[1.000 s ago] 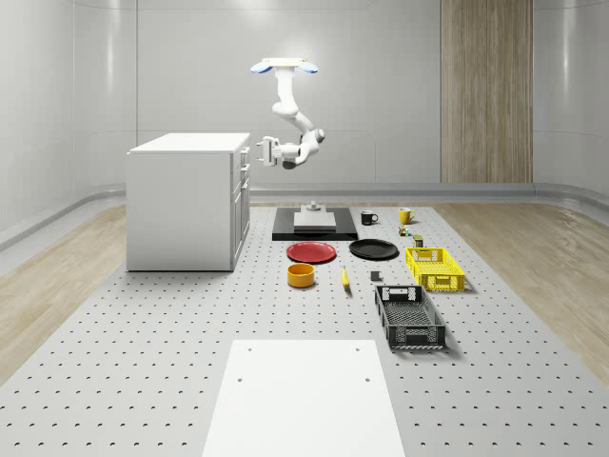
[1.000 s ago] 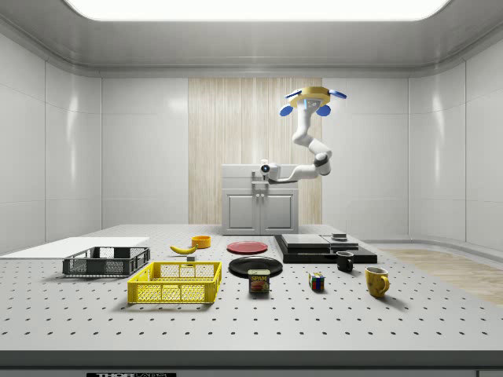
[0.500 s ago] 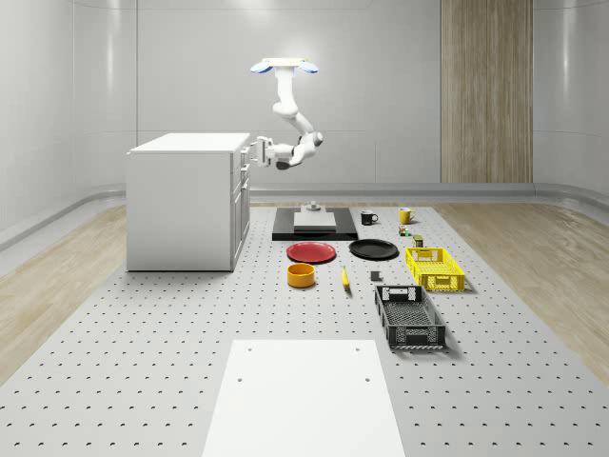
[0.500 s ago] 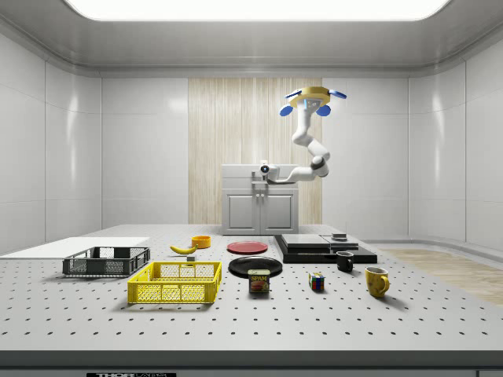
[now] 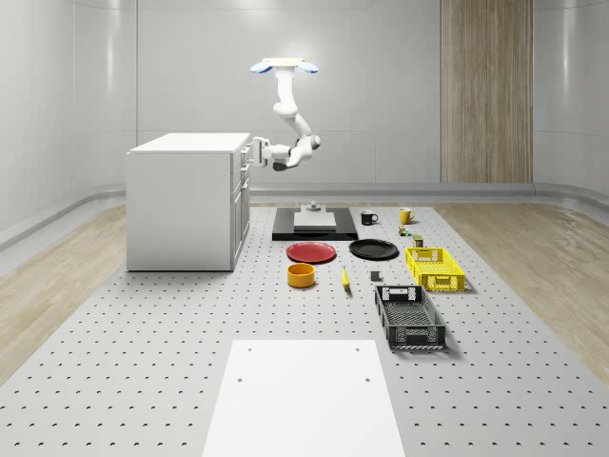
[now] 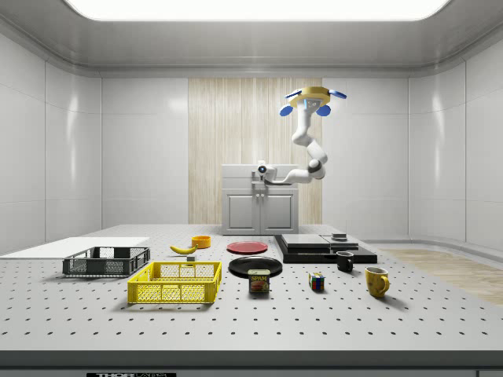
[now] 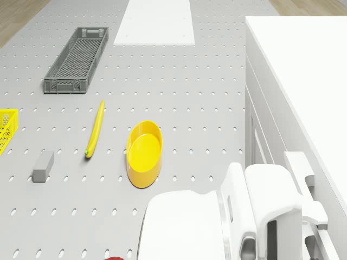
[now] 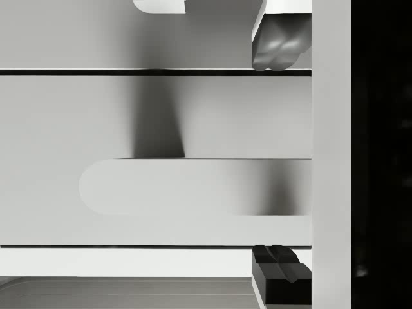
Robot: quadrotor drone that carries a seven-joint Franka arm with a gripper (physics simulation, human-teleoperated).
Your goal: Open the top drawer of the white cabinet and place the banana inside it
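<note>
White cabinet [image 5: 183,200] is my landmark. It stands on the perforated table [image 5: 143,324], near the table's far corner on the whole-scene view's left. Only a narrow strip of bare table on the cabinet's drawer side before the first objects.

I'm hovering in the air, drone body [image 5: 284,65] above and off the cabinet's drawer face, arm bent down and back toward it. My gripper [image 5: 255,150] sits at the top of the drawer face, level with the top drawer [image 8: 193,158], at or just off its surface; contact not confirmable from here. Drawer front looks flush with the cabinet, so still closed.

Wrist view: drawer handle [image 8: 193,187] is a rounded bar lying across the panel, between my two fingertips [image 8: 277,51]. Fingers are spread apart, one on each side of the bar, nothing held.

Black pad [image 5: 314,225] lies just out from the drawer face, red plate [image 5: 311,251] nearer the camera than it.

Yellow bowl [image 7: 144,153] sits on the table out from the cabinet's front.

Banana [image 7: 95,130] lies flat on the table just beyond the bowl from the cabinet, apart from it. Slim, slightly curved, yellow, green-dark tip at one end.
</note>
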